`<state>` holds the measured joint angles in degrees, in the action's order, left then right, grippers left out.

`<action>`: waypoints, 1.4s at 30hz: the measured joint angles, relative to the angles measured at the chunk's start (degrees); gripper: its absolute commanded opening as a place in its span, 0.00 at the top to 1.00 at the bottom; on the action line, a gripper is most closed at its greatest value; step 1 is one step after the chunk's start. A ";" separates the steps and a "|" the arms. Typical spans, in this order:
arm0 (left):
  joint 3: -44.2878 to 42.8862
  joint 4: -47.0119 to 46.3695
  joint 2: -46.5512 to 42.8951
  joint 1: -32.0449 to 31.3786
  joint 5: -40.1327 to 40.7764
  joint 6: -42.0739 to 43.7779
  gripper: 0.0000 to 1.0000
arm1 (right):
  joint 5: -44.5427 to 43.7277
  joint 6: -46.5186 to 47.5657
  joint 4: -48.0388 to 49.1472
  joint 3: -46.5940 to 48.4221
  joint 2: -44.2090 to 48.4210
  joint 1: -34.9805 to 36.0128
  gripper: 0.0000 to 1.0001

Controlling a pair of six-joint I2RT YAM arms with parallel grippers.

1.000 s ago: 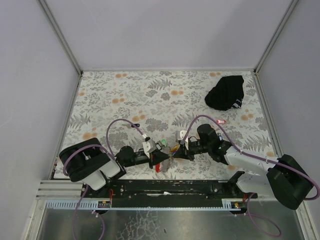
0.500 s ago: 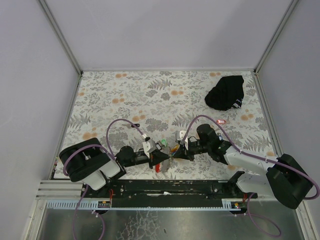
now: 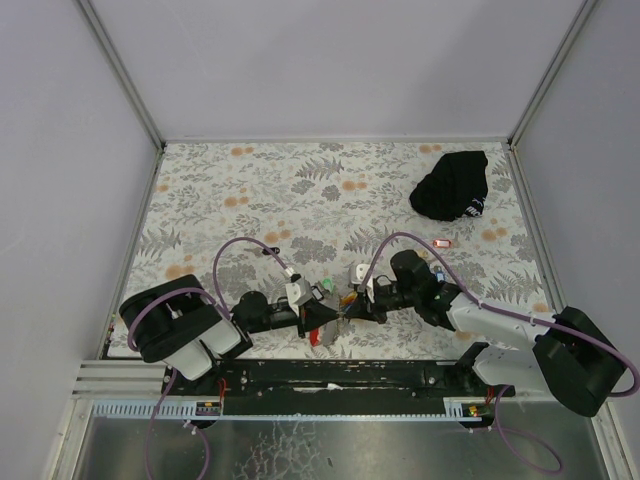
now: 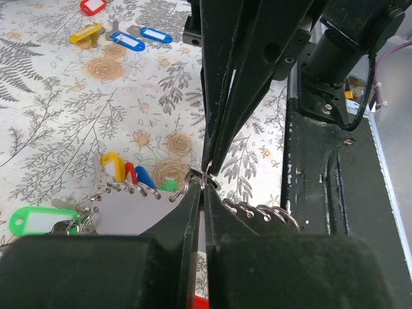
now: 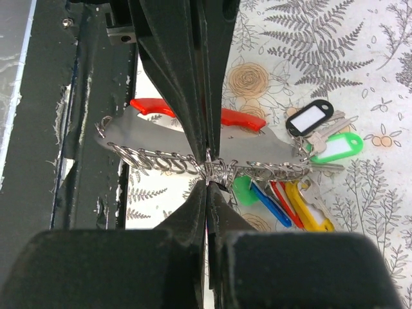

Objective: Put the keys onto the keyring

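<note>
Room at upper left, a jam at lower centre of the flower-patterned table [image 3: 250,190].
The left gripper [image 3: 325,318] and right gripper [image 3: 352,308], clamped tip to tip on the grey-strapped metal keyring [image 5: 257,151], bar the lower middle; a crumpled black cloth bundle [image 3: 452,185] blocks the upper right.

Plain booth, flowery table [image 3: 212,277]

So it's a table boxed in by a back wall [image 3: 330,60], left wall [image 3: 60,150] and right wall [image 3: 590,150], all flat pale grey-lilac panels. Silver metal posts [image 3: 122,72] run up the two back corners. The top is covered by a cloth [image 3: 250,190] printed with grey ferns and small orange flowers. Along the near edge sits a black rail [image 3: 330,375], then a white slotted cable duct [image 3: 300,410], and below that a scuffed, shiny metal sheet [image 3: 300,450]. The light is soft and even, with only faint shadows on the cloth.
</note>
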<state>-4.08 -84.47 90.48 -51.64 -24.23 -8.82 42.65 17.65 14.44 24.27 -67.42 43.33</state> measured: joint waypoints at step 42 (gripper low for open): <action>-0.39 0.17 -0.74 -0.02 12.83 -15.63 1.00 | -20.70 4.94 -3.67 3.26 0.79 11.32 1.00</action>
<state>-4.47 -84.29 89.73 -51.66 -11.40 -24.45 21.96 22.59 10.76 27.53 -66.63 54.65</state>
